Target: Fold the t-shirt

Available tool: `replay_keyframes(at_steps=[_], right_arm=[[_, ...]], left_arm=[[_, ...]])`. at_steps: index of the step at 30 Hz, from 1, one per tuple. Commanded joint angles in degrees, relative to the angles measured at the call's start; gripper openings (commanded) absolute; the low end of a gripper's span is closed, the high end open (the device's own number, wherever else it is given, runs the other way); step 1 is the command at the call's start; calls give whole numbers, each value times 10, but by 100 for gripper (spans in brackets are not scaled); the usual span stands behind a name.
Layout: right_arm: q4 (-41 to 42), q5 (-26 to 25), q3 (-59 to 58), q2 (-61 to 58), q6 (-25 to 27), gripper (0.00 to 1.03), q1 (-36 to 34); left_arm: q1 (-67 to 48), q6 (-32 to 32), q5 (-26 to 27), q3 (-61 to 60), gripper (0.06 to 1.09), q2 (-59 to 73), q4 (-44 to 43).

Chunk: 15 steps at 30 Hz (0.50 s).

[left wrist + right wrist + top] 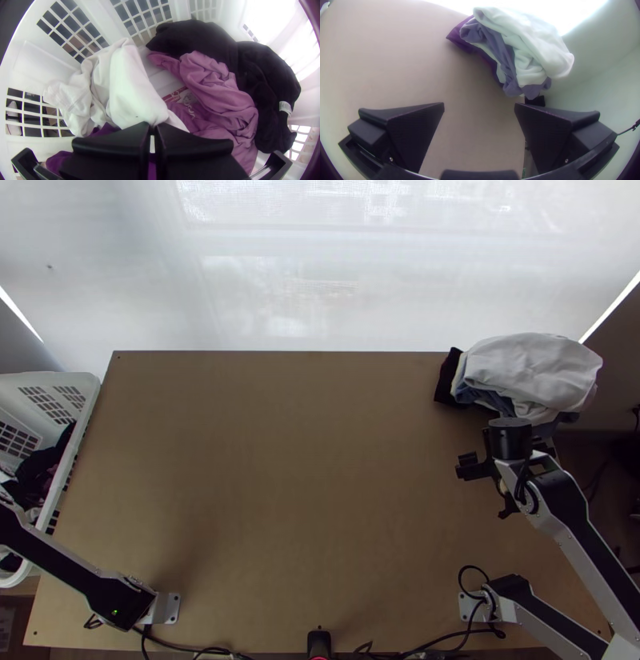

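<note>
Have the left gripper [152, 126] above the inside of the white laundry basket [90, 390], fingers narrow, tips together at the bunched white cloth [131, 88] in the basket (cannot tell about any pinch on it). See crumpled pink cloth [213, 80] and black cloth [266, 73] in the basket too, plus some purple cloth [58, 161]. Cannot single out the t-shirt among the clothes there. Have the right gripper [508, 460] across the surface [280, 460] from the basket, fingers wide. See a clothes pile [536, 368], white on top, at the surface's far corner, opposite the basket.
</note>
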<state>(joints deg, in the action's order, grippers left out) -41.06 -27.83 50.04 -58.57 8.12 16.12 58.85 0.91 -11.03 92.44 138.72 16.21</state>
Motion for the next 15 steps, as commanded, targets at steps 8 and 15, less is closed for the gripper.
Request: replay_keyframes(at_steps=[8,15], right_arm=[[9,0,-6,6,7,98,-4],[9,4,19,18,3,98,-2]], left_arm=[[1,82,115,-14,9,-322,115],[-80,73,192,-13,9,-569,170]])
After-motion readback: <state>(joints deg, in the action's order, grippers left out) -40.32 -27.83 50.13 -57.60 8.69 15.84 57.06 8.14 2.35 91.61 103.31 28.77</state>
